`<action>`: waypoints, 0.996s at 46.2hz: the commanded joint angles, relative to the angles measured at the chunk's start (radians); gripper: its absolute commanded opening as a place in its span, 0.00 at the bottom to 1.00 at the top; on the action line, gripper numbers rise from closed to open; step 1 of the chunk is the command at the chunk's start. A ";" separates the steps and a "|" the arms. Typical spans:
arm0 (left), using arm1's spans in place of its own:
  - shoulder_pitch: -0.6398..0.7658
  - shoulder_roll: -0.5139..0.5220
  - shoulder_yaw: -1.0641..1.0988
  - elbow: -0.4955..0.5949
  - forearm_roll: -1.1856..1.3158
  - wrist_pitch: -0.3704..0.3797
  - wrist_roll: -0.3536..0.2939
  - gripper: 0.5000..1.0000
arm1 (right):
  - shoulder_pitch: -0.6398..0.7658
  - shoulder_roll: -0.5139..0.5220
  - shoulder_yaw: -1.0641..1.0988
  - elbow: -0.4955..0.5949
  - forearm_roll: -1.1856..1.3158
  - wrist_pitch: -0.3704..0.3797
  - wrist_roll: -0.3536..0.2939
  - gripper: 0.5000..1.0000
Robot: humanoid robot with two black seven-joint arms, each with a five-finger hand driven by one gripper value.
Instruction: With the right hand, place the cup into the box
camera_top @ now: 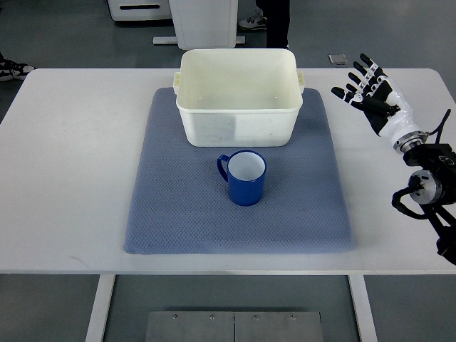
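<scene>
A blue cup (pixel 245 178) with a white inside stands upright on a blue-grey mat (pixel 178 206), its handle pointing left. A white plastic box (pixel 238 95) stands open and empty just behind the cup on the mat's far edge. My right hand (pixel 367 89) hovers over the table to the right of the box, fingers spread and holding nothing. It is well apart from the cup, up and to the right of it. The left arm does not show.
The mat lies on a white table (pixel 71 157). A small grey object (pixel 338 59) lies on the floor past the table's far edge. A white stand (pixel 203 21) and a person's shoes (pixel 253 21) show beyond the table.
</scene>
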 commanded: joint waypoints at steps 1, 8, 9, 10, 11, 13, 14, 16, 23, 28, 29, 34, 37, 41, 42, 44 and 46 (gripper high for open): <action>0.000 0.000 -0.001 0.000 0.000 -0.002 0.000 1.00 | 0.001 0.001 0.000 0.000 0.000 0.001 0.000 1.00; 0.003 0.000 -0.001 0.000 -0.001 -0.002 0.000 1.00 | -0.001 0.001 -0.002 0.000 0.000 0.003 0.000 1.00; 0.003 0.000 -0.001 0.000 -0.001 0.000 0.000 1.00 | 0.001 0.001 -0.005 0.000 0.000 0.008 0.000 1.00; 0.003 0.000 -0.001 0.000 -0.001 0.000 0.000 1.00 | 0.001 0.001 -0.006 0.001 0.000 0.009 0.000 1.00; 0.003 0.000 -0.001 0.000 -0.001 0.000 0.000 1.00 | 0.001 0.001 -0.008 0.001 0.000 0.009 0.000 1.00; 0.003 0.000 -0.001 0.000 -0.001 0.000 0.000 1.00 | 0.001 0.001 -0.009 0.001 0.000 0.009 0.000 1.00; 0.003 0.000 -0.001 0.000 -0.001 0.000 0.000 1.00 | -0.001 0.001 -0.009 0.001 0.000 0.009 0.000 1.00; 0.003 0.000 -0.001 0.000 -0.001 0.000 0.000 1.00 | -0.001 0.001 -0.011 0.001 0.000 0.009 0.000 1.00; 0.003 0.000 -0.001 0.000 -0.001 0.000 0.000 1.00 | 0.001 0.001 -0.011 0.004 0.002 0.012 0.002 1.00; 0.003 0.000 -0.001 0.000 -0.001 0.000 0.000 1.00 | 0.001 -0.001 -0.009 0.004 0.003 0.027 0.000 1.00; 0.003 0.000 0.001 0.000 -0.001 0.000 0.000 1.00 | 0.001 -0.001 -0.009 0.004 0.003 0.029 0.002 1.00; 0.003 0.000 -0.001 0.000 -0.001 0.000 0.000 1.00 | 0.001 0.004 -0.009 0.004 0.003 0.034 0.002 1.00; 0.003 0.000 0.001 0.000 -0.001 0.000 0.000 1.00 | -0.001 0.004 -0.009 0.004 0.003 0.035 0.003 0.99; 0.003 0.000 -0.001 0.000 0.000 0.000 0.000 1.00 | -0.002 0.004 -0.008 0.004 0.003 0.040 0.008 0.99; 0.003 0.000 -0.001 0.000 -0.001 0.000 0.000 1.00 | -0.004 0.002 -0.008 0.004 0.003 0.040 0.011 0.99; 0.003 0.000 -0.001 0.000 -0.001 0.000 0.000 1.00 | -0.005 0.002 -0.008 0.004 0.003 0.040 0.015 0.99; 0.003 0.000 -0.001 0.000 -0.001 0.002 0.000 1.00 | -0.005 0.002 -0.008 0.004 0.003 0.040 0.017 0.99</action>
